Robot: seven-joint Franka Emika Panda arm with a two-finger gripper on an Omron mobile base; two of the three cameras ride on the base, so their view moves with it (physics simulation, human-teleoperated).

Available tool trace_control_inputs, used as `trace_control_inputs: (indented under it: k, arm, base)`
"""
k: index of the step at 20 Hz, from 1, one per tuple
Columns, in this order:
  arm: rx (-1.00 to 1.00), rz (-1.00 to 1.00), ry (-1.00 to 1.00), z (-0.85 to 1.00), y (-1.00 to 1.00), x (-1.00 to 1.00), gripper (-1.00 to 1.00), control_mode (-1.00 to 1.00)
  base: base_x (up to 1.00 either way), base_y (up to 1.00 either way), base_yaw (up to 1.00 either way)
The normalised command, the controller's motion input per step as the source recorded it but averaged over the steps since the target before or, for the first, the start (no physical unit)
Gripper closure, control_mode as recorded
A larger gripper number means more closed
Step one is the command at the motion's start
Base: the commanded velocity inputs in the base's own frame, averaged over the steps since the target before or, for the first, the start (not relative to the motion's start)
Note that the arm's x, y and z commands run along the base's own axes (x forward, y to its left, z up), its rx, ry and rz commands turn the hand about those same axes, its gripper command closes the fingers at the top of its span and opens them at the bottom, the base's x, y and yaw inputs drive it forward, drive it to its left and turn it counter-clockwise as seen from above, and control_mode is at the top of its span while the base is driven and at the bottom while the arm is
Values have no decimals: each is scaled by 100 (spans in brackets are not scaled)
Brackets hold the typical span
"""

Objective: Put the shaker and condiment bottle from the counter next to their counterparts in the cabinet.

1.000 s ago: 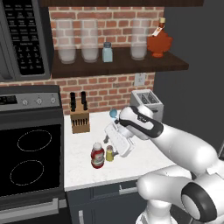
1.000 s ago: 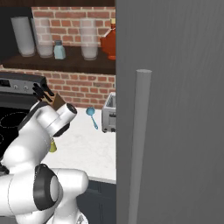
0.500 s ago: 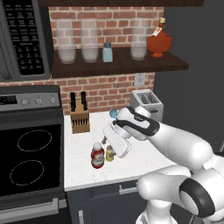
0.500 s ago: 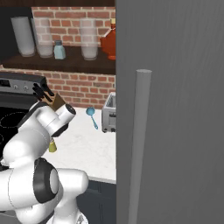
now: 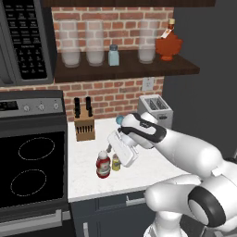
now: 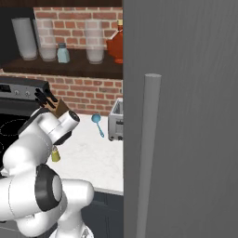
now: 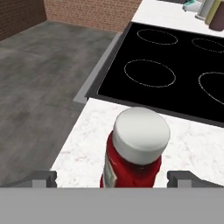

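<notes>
Hand (image 5: 112,149) lowered toward red bottle (image 7: 135,151) on counter (image 5: 152,162), fingers spread wide either side, nothing gripped. Shaker (image 5: 115,162) beside it. Not yet ready for closing.

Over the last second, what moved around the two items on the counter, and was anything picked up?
The gripper came down and toward the stove side, closing in on the condiment bottle; in the hand view its open fingertips now flank the bottle. Nothing was grasped. The bottle and the shaker stayed put on the counter, and the shelf items did not move.
</notes>
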Motion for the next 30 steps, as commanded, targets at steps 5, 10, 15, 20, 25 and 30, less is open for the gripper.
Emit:
trace_control_inputs:
  k: [5, 10, 15, 20, 25, 30]
  arm:
    - [0, 0, 0, -6, 3, 4, -100, -100]
    - [0, 0, 0, -6, 4, 0, -100, -100]
    - [0, 0, 0, -8, 9, 0, -100, -100]
    - [0, 0, 0, -8, 9, 0, -100, -100]
    - [0, 0, 1, -10, 8, 0, -100, -100]
    - [0, 0, 5, -15, 8, 3, -100, -100]
  base:
    - [0, 0, 0]
    - [0, 0, 0]
    - [0, 0, 0]
    - [0, 0, 0]
    - [0, 0, 0]
    - [0, 0, 0]
